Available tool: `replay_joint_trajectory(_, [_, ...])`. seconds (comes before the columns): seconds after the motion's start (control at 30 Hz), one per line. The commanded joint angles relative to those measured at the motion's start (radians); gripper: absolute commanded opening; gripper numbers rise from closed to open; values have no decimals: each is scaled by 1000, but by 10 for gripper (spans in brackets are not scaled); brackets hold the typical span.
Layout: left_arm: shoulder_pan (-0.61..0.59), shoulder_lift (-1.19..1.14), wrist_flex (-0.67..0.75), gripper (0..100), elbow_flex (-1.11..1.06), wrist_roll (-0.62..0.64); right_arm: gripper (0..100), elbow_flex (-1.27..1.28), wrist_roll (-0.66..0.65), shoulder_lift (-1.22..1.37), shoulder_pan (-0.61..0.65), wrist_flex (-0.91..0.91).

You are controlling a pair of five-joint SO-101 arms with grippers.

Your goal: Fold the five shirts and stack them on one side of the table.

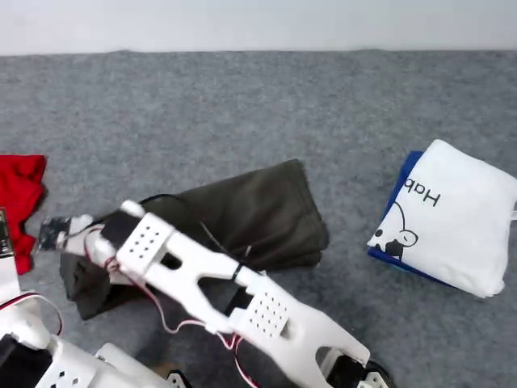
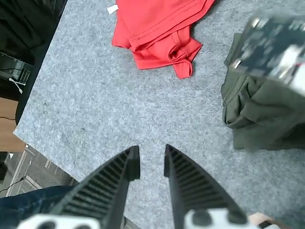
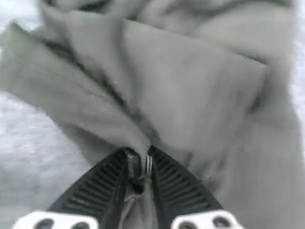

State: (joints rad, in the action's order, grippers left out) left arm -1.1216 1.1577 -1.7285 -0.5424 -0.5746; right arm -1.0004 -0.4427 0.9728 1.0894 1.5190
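Olive shirt (image 1: 258, 214) mid-fold, 1 end pinched in the right claw (image 3: 140, 161)

Nearest, left claw (image 2: 151, 160) narrowly parted, holding nothing, over grey tabletop (image 2: 95, 105). Just beyond, right claw clamped on a ridge of olive cloth at the shirt's near-left end. Lies rumpled mid-tabletop, long axis slanting from that gripped end towards the far right. Probably the fold-over step: next calls for letting go of the pinched end about where it is. Farther left, red shirt (image 1: 20, 198) crumpled at the edge; far right, white shirt (image 1: 456, 218) folded atop a blue shirt (image 1: 402, 182), 2 stacked.
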Motion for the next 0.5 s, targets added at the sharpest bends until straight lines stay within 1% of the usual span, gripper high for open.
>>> replay_joint_trajectory(0.0, [8, -3, -3, 98, 31, 5, 15, -64, 12, -8, -56, -39])
replay_joint_trajectory(0.1, [8, -3, -3, 98, 31, 5, 19, -64, 18, -8, -70, -39])
replay_joint_trajectory(0.3, [9, -5, -2, 98, 1, 3, 121, -64, 123, -8, -120, -28])
replay_joint_trajectory(0.47, [9, -3, -2, 98, -30, 3, 130, -58, 144, -5, -162, -2])
